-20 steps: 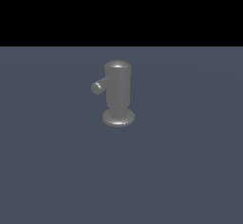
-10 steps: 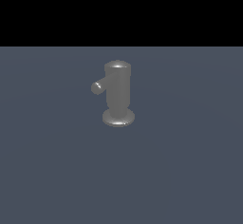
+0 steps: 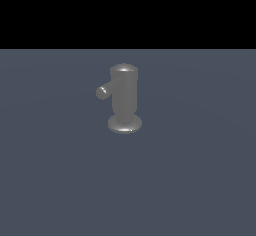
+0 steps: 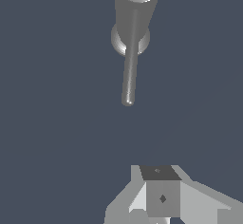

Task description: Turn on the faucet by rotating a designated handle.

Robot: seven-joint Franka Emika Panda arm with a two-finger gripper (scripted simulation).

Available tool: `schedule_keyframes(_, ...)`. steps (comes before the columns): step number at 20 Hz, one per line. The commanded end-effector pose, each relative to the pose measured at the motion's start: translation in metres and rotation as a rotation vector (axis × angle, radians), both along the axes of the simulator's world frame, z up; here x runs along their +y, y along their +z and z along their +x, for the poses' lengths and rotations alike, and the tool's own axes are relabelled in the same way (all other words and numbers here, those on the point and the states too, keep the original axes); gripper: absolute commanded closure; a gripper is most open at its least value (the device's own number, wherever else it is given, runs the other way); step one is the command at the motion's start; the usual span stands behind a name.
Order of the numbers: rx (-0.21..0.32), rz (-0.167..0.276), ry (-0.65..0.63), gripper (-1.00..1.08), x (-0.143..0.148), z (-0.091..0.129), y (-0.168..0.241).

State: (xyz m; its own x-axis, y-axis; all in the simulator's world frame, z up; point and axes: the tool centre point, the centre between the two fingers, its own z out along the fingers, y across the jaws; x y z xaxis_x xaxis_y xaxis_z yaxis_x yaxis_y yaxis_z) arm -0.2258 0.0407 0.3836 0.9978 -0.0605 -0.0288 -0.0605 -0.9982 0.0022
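1. The handle [image 3: 102,91] projects from the upper part of the faucet [image 3: 124,97] toward the exterior view's left, ending in a rounded tip.
2. The faucet stands upright on the table [image 3: 200,180], near mid-scene.
3. The hand [image 4: 161,197] shows only in the wrist view, well apart from the handle [image 4: 129,76]; whether its fingers are apart or together I cannot tell.
4. Risk: approaching off-line, the hand may strike the thick body or slip past the thin rod's tip.
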Motion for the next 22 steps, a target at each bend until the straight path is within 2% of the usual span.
schedule_keyframes(1,-0.004,0.000,-0.013,1.08,0.007,0.006,-0.020)
schedule_keyframes(13,-0.019,0.001,-0.064,1.08,0.037,0.037,-0.108)
schedule_keyframes(22,-0.026,0.001,-0.088,1.08,0.051,0.055,-0.150)
